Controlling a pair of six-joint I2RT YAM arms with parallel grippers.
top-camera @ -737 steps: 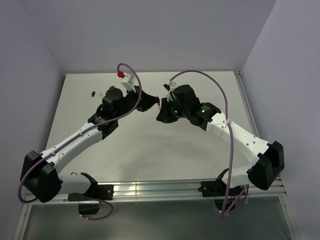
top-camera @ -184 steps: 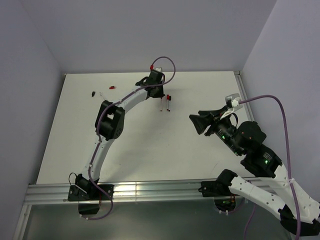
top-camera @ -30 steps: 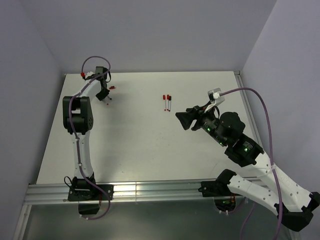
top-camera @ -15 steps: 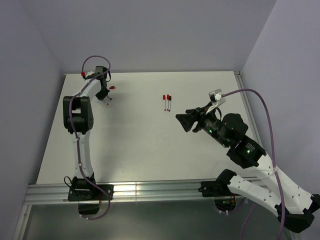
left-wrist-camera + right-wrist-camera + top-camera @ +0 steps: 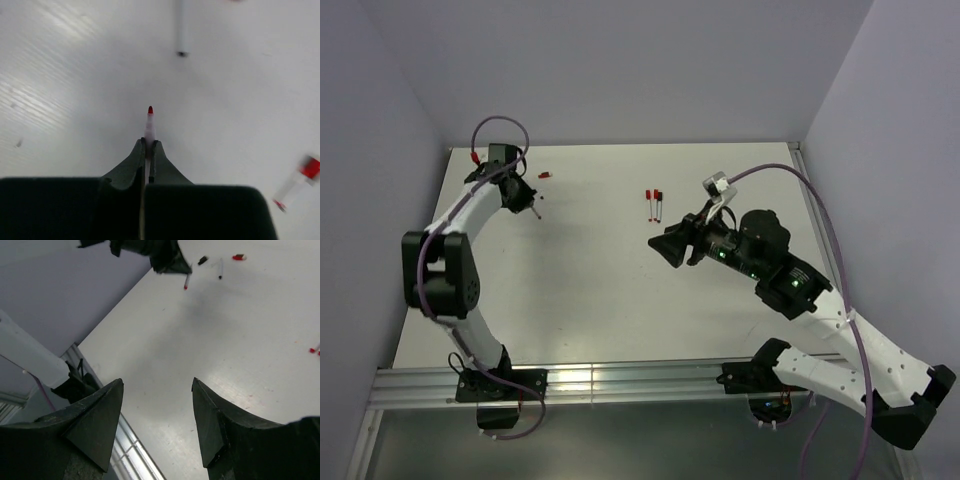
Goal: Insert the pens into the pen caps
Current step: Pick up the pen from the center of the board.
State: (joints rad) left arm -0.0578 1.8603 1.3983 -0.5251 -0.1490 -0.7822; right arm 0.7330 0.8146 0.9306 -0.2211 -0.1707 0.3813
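The right gripper (image 5: 157,383) hangs wide open over the table (image 5: 600,300), near three capped pens (image 5: 653,204) lying side by side. At far left, the left gripper (image 5: 148,145) pinches a red-tipped pen (image 5: 149,121), with a loose pen (image 5: 182,27), black cap (image 5: 202,260) and red cap (image 5: 545,174) lying close by.

White table (image 5: 600,300), lilac walls (image 5: 620,70), purple cables (image 5: 785,167)
Black left gripper (image 5: 147,145); white pen (image 5: 149,127), red tip; red cap (image 5: 545,175).

Bright diffuse light, blurry wrist views
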